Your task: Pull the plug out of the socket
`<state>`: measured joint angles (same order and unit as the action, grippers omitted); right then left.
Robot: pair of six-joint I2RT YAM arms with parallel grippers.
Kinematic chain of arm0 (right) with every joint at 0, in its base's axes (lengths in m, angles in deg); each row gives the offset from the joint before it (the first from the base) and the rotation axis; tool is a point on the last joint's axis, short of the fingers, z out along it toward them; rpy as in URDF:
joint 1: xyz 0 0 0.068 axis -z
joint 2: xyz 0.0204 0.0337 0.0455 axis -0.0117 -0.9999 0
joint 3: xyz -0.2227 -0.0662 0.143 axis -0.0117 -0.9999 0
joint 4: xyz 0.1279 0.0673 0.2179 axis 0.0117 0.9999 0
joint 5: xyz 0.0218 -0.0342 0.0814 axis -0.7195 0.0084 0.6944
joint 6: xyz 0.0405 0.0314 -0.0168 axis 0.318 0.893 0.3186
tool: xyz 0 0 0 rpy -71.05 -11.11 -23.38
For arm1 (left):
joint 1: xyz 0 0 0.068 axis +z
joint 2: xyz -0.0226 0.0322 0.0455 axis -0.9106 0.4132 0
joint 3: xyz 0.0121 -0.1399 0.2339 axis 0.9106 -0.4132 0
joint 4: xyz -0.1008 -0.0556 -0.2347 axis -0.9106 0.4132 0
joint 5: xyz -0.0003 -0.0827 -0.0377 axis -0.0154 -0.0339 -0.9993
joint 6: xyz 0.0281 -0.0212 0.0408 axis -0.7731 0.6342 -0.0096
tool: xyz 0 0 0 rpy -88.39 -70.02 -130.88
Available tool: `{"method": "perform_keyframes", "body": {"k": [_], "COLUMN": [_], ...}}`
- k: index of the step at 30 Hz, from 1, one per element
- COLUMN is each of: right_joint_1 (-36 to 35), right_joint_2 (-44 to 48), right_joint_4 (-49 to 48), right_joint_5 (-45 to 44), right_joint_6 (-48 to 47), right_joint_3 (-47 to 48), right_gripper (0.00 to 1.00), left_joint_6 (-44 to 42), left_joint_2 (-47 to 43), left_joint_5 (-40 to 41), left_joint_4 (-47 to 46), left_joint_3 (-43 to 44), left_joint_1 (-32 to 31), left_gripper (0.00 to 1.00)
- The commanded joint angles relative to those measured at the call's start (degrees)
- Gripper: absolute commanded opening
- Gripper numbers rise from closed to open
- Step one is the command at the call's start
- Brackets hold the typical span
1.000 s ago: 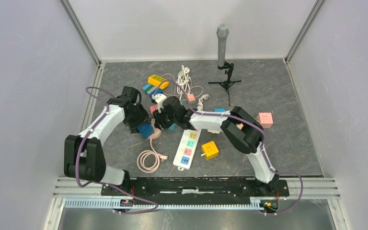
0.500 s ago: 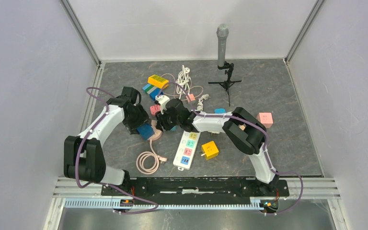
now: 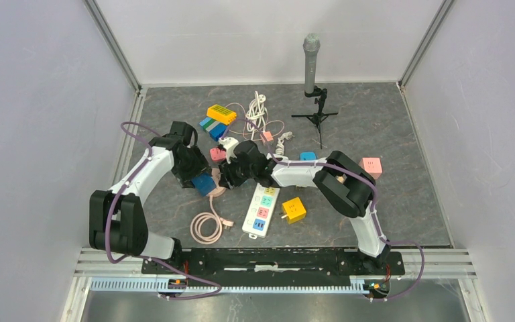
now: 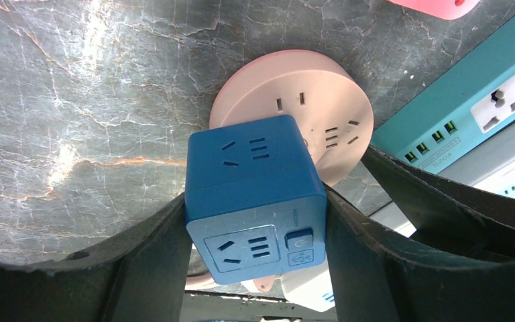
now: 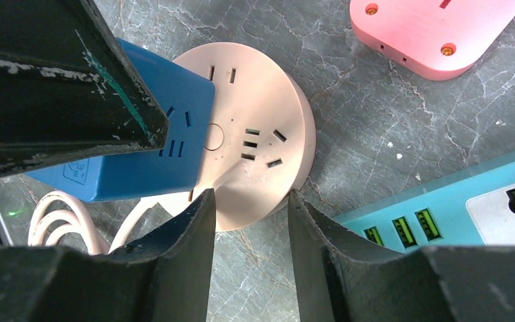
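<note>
Currently left gripper (image 4: 255,201) clenched on blue cube plug (image 4: 241,168), which sits plugged into left side of pink round socket (image 4: 322,100). Right gripper (image 5: 249,198) narrowly parted over socket's near rim, apparently grasping nothing. Likely pull: straight up off socket face.

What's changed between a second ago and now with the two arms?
The right tool slid slightly back toward the base and now sits over the rim of the pink round socket. Nothing was taken hold of or let go. The left tool still clamps the blue cube plug; cube, socket and everything else stayed put.
</note>
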<state>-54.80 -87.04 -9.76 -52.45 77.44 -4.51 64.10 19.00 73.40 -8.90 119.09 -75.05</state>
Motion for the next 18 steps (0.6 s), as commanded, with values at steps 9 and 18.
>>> {"method": "perform_keyframes", "body": {"k": [9,18], "right_joint_1": [-1.77,-1.61], "right_joint_2": [-3.33,-3.94], "right_joint_4": [12.71,13.66], "right_joint_5": [-10.03,-8.98], "right_joint_6": [-3.69,-2.39], "right_joint_3": [-6.49,-5.2], "right_gripper": [0.42,0.4], "left_joint_6": [-0.14,-2.4], "left_joint_2": [-2.86,-3.65], "left_joint_5": [-6.51,-7.32], "left_joint_4": [-1.14,-0.27], "left_joint_3": [5.44,6.15], "left_joint_1": [-0.04,-0.04], "left_gripper": [0.4,0.37]}}
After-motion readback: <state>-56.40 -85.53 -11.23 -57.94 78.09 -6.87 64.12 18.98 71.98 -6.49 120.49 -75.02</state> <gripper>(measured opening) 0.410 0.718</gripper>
